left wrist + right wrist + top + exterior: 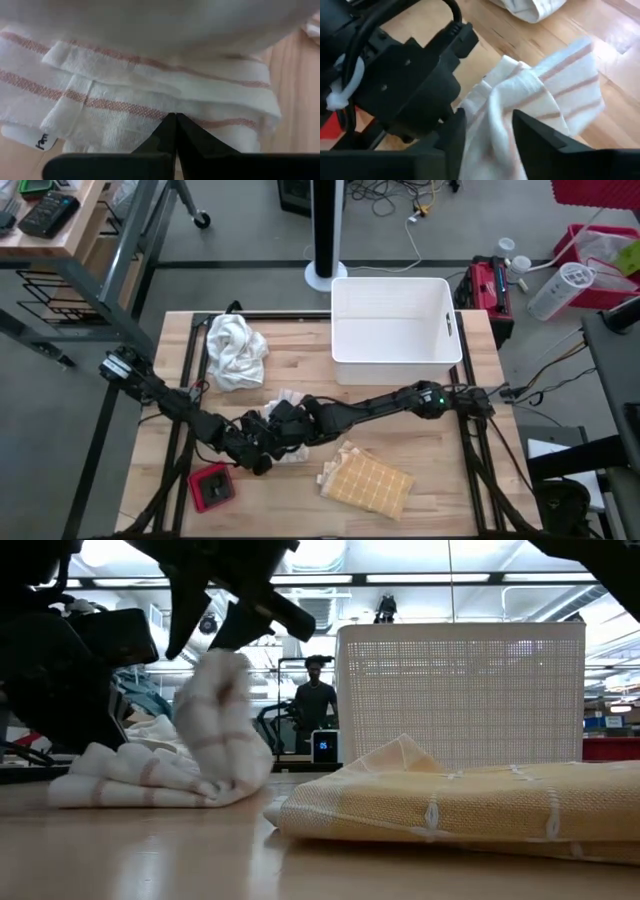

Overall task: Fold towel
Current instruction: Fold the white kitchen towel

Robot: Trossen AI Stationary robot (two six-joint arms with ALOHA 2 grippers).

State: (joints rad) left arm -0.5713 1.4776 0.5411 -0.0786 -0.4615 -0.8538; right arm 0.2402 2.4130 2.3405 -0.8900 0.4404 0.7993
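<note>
towel (291, 442), white with red stripes, bunched mid-worktop (300, 370) between both arms, one part raised. left claw (175, 120) closed, tips together just over the striped cloth. right claw (487, 135) parted, a fold of towel lying between its fingers. yellow cloth (366, 481) folded nearby; white cloth (235, 350) crumpled beside white bin (395, 330). red item (212, 486) at worktop edge.

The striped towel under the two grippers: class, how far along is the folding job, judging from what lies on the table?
Done: a yellow towel lies folded flat. In hand: the striped towel, partly layered, one end raised between the right gripper fingers; the left gripper is shut at its folded edge. Left: finishing this fold, and a crumpled white towel beside the white bin.
</note>
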